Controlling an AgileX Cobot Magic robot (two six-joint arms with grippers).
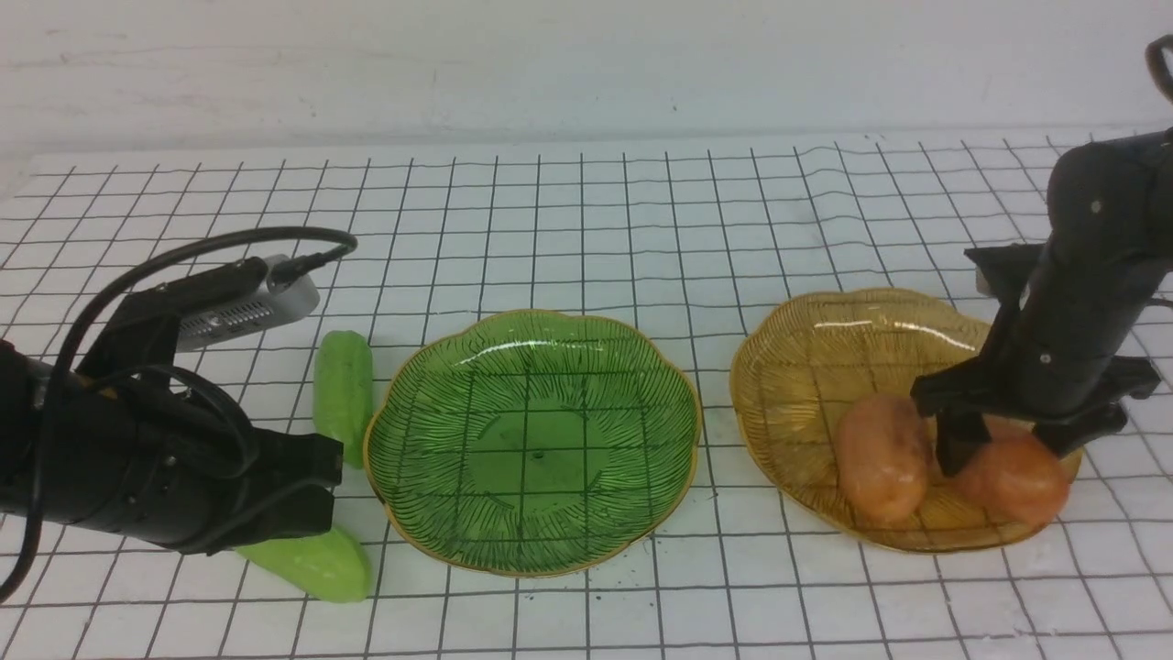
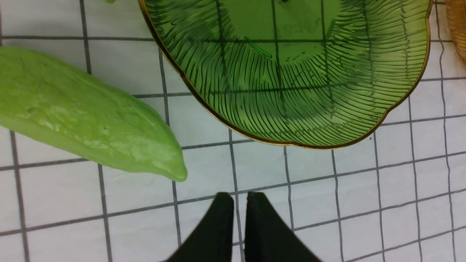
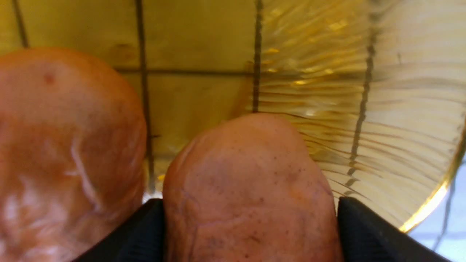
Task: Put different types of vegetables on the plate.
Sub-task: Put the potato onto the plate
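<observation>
Two orange-brown potatoes lie in the yellow plate [image 1: 825,353]. My right gripper [image 1: 1008,449] reaches down into it and is open around the right potato [image 1: 1013,481]; in the right wrist view, the black fingers stand on either side of that potato. Just beside it rests the other potato [image 1: 882,456]. The green plate [image 1: 531,440] holds nothing. One light-green cucumber [image 1: 344,394] lies along its left rim, and a second cucumber [image 1: 316,564] lies near the front left. My left gripper [image 2: 240,196] is shut and holds nothing, hovering just off this second cucumber's [image 2: 83,116] tip.
White gridded cloth covers the table [image 1: 586,229]. The two plates sit side by side with a gap between them. A white wall runs along the back. The left arm's cable [image 1: 183,252] loops above its wrist camera.
</observation>
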